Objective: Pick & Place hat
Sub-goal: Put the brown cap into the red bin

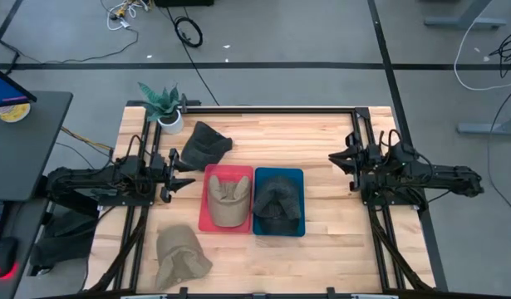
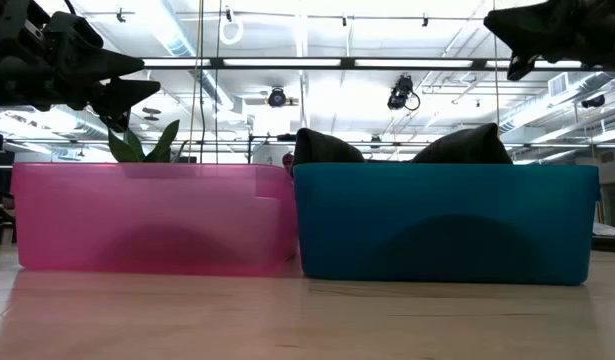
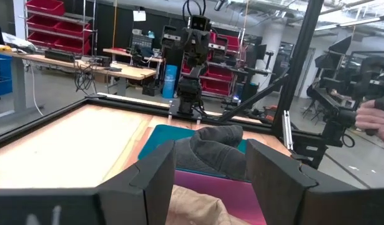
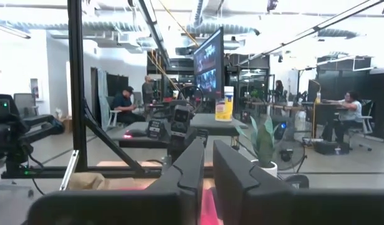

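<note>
A pink bin holds a tan hat. Beside it, a blue bin holds a dark grey hat, whose crown shows above the bin wall. A second dark hat lies on the table behind the bins. A second tan hat lies near the near edge. My left gripper hovers open just left of the pink bin, pointing toward it. My right gripper hovers shut, right of the blue bin. Both are raised above the table.
A potted plant stands at the far left corner of the table. Black frame rails run along the far edge and both sides. Bare wood lies between the blue bin and the right arm. People sit in the room beyond.
</note>
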